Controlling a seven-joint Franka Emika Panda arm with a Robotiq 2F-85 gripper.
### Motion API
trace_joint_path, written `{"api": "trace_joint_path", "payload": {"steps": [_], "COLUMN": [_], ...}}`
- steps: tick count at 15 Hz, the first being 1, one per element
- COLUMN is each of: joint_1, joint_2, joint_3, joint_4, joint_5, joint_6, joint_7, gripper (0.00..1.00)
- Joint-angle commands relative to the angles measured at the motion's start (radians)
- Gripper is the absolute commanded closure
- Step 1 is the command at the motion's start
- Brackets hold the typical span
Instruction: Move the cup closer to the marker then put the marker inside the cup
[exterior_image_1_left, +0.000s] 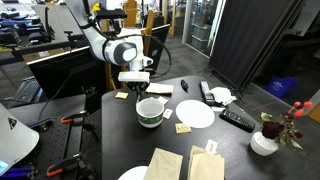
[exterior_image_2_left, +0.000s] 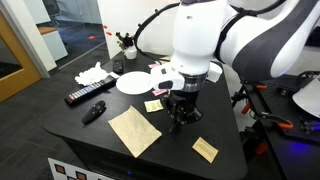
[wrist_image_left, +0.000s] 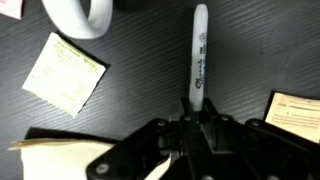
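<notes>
The marker (wrist_image_left: 199, 55) was held just above the dark worktop (wrist_image_left: 140, 60). In the wrist view its long axis ran straight away from the end effector (wrist_image_left: 197, 118), pale barrel pointing away. The cup (wrist_image_left: 90, 15) stood upright, off to one side of the marker's far end and apart from it. In an exterior view the cup (exterior_image_1_left: 150, 113) showed its green band, and the white inside could be made out. The end effector (exterior_image_2_left: 181, 112) was low over the worktop, fingers narrowed on either side of the marker's near end. They gripped it.
</notes>
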Motion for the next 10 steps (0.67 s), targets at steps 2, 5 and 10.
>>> {"api": "trace_joint_path", "payload": {"steps": [2,5,10], "joint_1": [-0.016,-0.029,-0.085], "joint_2": [-0.126,-0.191,-0.291], "joint_3": [0.028,0.026,0.035], "joint_4": [-0.061,-0.098,-0.174], "joint_5": [0.014,0.020,0.074], "joint_6": [-0.025,-0.017,0.011], "joint_7": [-0.010,-0.020,-0.084], "gripper": [0.96,0.96,0.96]}}
